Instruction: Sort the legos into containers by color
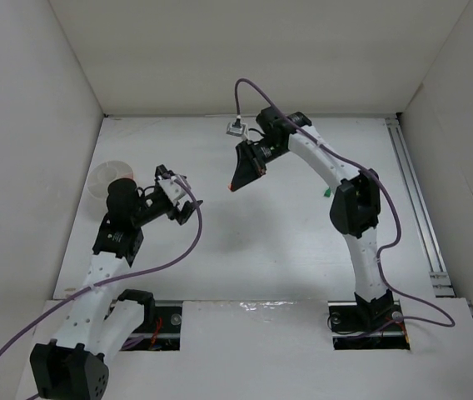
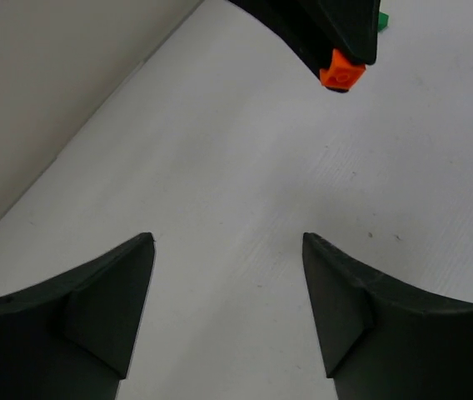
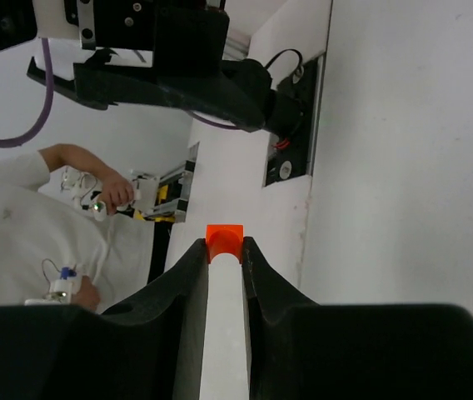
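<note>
My right gripper is shut on a tiny orange lego pinched at its fingertips, held above the table's middle. The orange lego also shows at the right gripper's tip in the left wrist view and in the top view. My left gripper is open and empty, its fingers spread over bare table, pointing at the right gripper. A green lego lies on the table beside the right arm; it peeks out in the left wrist view. A round white bowl stands at the far left, partly behind the left arm.
White walls enclose the table on the left, back and right. A metal rail runs along the right side. In the right wrist view the left arm hangs ahead, and a person in white is beyond the table's near edge.
</note>
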Tool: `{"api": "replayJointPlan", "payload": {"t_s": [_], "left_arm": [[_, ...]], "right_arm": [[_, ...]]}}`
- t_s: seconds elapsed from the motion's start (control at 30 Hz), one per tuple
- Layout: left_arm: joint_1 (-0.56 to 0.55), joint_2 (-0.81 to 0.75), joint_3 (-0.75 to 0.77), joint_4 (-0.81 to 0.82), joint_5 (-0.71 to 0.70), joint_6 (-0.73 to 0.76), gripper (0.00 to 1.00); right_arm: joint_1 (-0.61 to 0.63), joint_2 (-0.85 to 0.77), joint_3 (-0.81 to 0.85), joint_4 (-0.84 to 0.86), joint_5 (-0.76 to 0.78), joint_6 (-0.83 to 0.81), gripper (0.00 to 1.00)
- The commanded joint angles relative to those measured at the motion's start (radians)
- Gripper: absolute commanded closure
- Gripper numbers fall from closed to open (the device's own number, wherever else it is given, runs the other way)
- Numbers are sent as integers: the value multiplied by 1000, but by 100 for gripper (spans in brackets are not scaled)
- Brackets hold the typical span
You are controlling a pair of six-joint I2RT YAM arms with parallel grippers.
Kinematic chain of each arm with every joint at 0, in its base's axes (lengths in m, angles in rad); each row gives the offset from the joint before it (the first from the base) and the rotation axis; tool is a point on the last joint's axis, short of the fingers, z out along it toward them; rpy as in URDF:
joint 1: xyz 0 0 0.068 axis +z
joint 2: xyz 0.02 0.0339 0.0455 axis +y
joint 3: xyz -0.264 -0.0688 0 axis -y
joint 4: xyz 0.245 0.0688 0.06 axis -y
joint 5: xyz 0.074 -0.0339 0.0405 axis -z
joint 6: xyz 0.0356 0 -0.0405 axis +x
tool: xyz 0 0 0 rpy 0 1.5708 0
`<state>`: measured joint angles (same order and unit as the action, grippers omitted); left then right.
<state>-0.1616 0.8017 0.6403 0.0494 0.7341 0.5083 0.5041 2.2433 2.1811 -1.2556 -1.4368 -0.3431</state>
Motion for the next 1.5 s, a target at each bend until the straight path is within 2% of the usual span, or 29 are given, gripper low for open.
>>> {"api": "replayJointPlan", "payload": {"t_s": [0.0,0.2,0.27,0.4,0.67,1.23,1.47], "left_arm": [[-13,-1,-14,122,100,27,26],[-93,-1,-15,179,119,7,25],[-119,-1,-14,190,87,-2,25],[-144,-1,-24,219,76,-30,32],[-164,36,7,248,53,-51,52],[-182,56,7,317,-10,-79,52],[-191,65,7,326,-1,-99,55]], "right_arm": [[19,9,20,134,-134,128,97],[37,-10,8,206,-93,234,97],[46,-10,8,254,-93,277,97],[56,-10,8,286,-65,320,97],[74,-28,8,318,-45,352,97],[93,-57,8,346,16,391,97],[93,-57,8,366,26,409,97]]}}
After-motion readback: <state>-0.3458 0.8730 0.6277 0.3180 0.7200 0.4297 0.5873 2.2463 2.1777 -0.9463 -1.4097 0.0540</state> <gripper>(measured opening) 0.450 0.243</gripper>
